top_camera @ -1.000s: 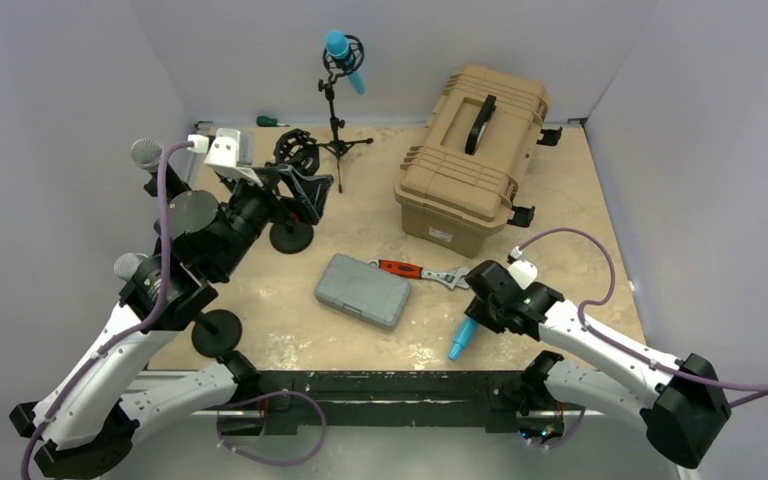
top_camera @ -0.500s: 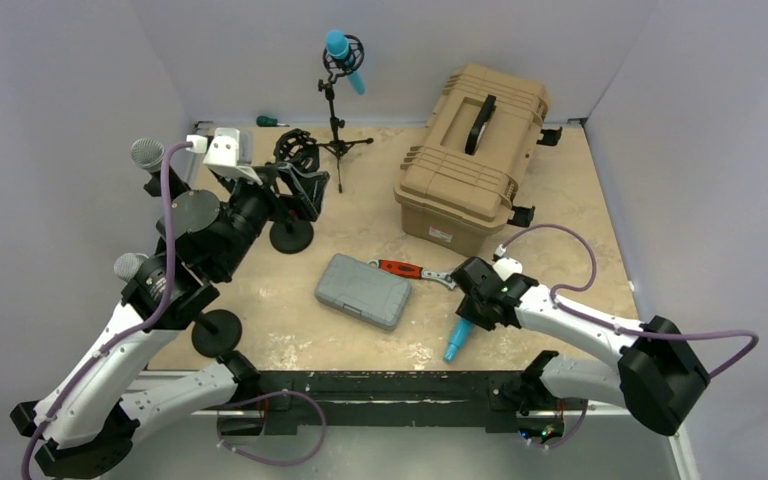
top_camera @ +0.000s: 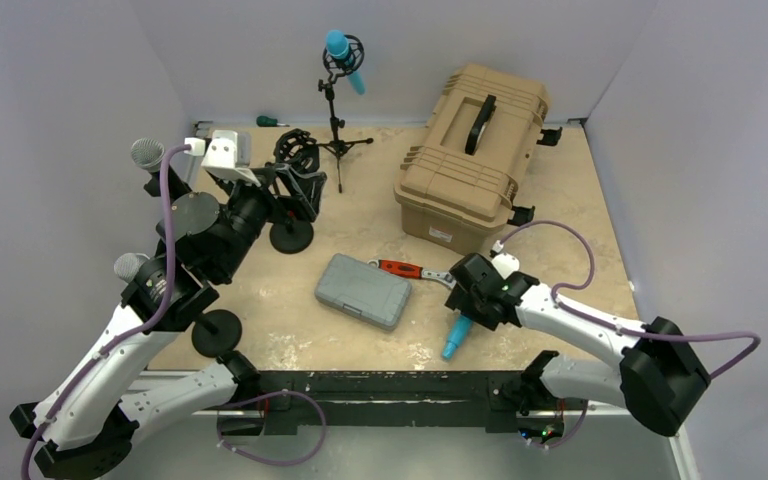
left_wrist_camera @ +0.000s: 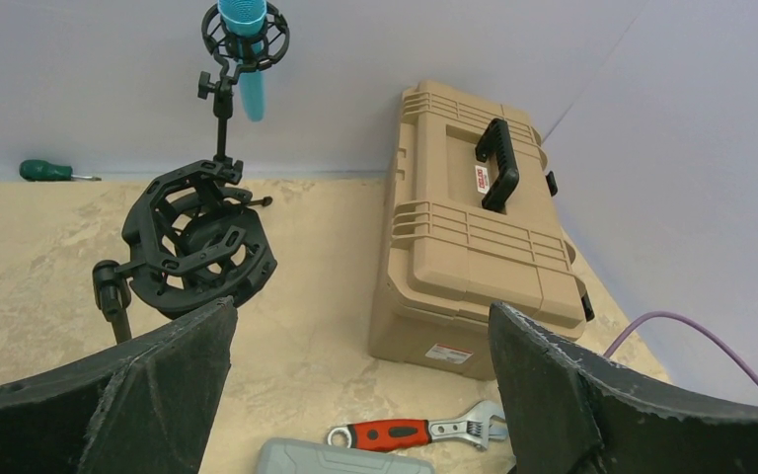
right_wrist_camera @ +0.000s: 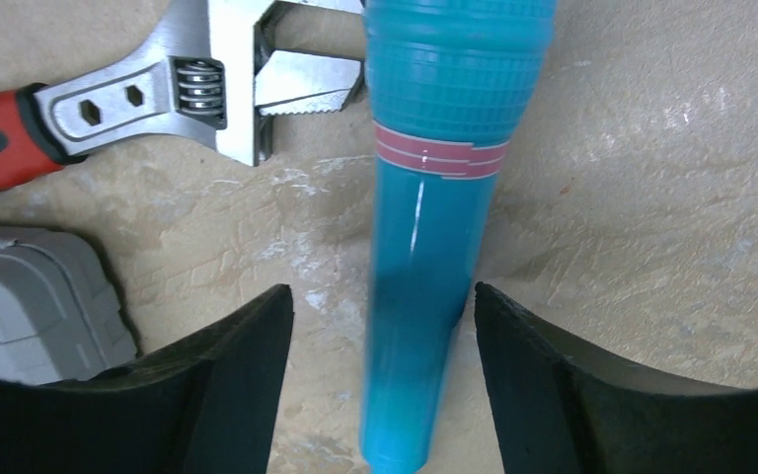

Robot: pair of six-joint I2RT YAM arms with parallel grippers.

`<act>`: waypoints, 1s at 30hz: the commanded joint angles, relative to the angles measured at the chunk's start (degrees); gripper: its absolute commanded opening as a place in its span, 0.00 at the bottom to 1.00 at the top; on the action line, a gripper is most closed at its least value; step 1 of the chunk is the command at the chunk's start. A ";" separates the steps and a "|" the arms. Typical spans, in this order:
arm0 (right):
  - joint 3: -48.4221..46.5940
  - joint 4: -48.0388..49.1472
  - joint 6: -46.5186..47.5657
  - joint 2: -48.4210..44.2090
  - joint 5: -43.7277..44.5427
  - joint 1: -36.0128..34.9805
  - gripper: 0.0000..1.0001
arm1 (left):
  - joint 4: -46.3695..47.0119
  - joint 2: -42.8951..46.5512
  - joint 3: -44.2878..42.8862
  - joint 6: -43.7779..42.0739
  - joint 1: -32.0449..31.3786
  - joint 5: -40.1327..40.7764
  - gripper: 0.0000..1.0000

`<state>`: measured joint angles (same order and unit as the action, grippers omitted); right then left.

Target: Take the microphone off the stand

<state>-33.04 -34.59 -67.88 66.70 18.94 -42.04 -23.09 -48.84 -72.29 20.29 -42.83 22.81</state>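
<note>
Right wrist view: the blue microphone (right_wrist_camera: 422, 247) is seen lying flat on the table (right_wrist_camera: 651, 197) close to the near edge. Its long axis runs from far to near, with the meshed head just beside the jaws of the red-handled wrench (right_wrist_camera: 158, 99) and the narrow tail aimed at the near edge. A pink band is wrapped round it just below the head. The right gripper (right_wrist_camera: 380, 296) is spread open astride the body, with a strip of table showing on each side, so nothing is gripped. A corner of the grey case (right_wrist_camera: 30, 306) is caught at the left. Left wrist view: the left gripper (left_wrist_camera: 362, 311) is spread wide with nothing between its fingers, and the empty shock mount (left_wrist_camera: 197, 242) is framed just beyond it. The tan toolbox (left_wrist_camera: 454, 257) is seen toward the far right corner, with a red-and-white label (left_wrist_camera: 481, 178) beside its handle and a white sticker (left_wrist_camera: 444, 354) on its front wall, both too small to be read.
</note>
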 commanded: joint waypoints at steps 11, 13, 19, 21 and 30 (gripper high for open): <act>-4.08 -6.80 0.03 -9.23 6.24 0.07 0.82 | 3.05 0.66 0.05 -2.25 -0.16 1.84 0.95; -4.73 -8.15 -0.34 -10.41 7.02 0.11 0.84 | 3.14 0.84 0.05 -2.53 -0.16 2.18 0.95; -7.66 -9.57 3.19 -13.72 8.14 0.05 0.89 | 3.41 1.20 0.11 -4.02 -0.20 4.00 0.97; -8.78 -8.81 6.59 -14.25 7.71 0.04 0.90 | 3.57 1.29 0.11 -4.56 -0.17 4.55 1.00; -11.71 7.38 25.78 -17.02 -4.23 -0.01 0.89 | 4.26 1.20 -0.22 -8.13 -0.15 6.59 1.00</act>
<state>-42.19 -39.29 -53.49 51.94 22.68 -42.02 -21.80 -47.99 -72.29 15.25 -42.83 27.05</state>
